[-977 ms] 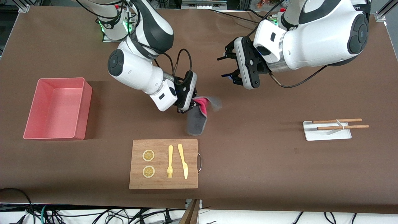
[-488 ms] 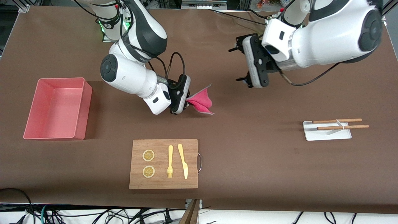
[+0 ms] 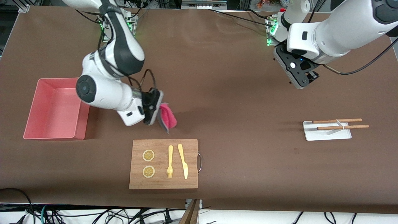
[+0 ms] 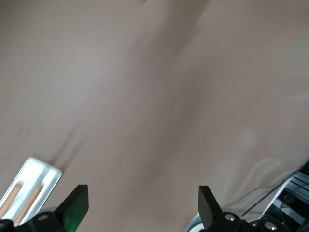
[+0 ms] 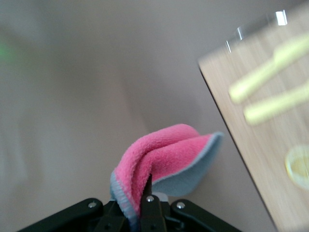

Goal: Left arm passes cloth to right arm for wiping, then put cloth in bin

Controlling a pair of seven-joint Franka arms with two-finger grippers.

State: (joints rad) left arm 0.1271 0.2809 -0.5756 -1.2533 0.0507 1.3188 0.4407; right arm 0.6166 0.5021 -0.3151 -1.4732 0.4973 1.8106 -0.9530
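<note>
**Listener:** Where is the cloth, and how far along are we?

**Operator:** I am seeing the right arm's black two-finger gripper clenching the small soft cloth, red-pink on one side and grey on the other. It is hanging folded over bare table, in the front view right of the pink rectangular plastic bin and behind the bamboo cutting board. I am judging the handover done. Whether any wiping is done I cannot tell; the cloth looks well clear of the surface. The drop into the bin is left.

**Listener:** And the left arm?

**Operator:** Its black gripper is moving away with jaws spread and nothing in them, over the table near its own base.

**Listener:** The surface and room?

**Operator:** I am looking at a brown mat. On the board are lying two lemon slices, a yellow fork and a yellow knife. A small white tray is carrying wooden chopsticks toward the left arm's end. Cables are trailing under the table's edge.
</note>
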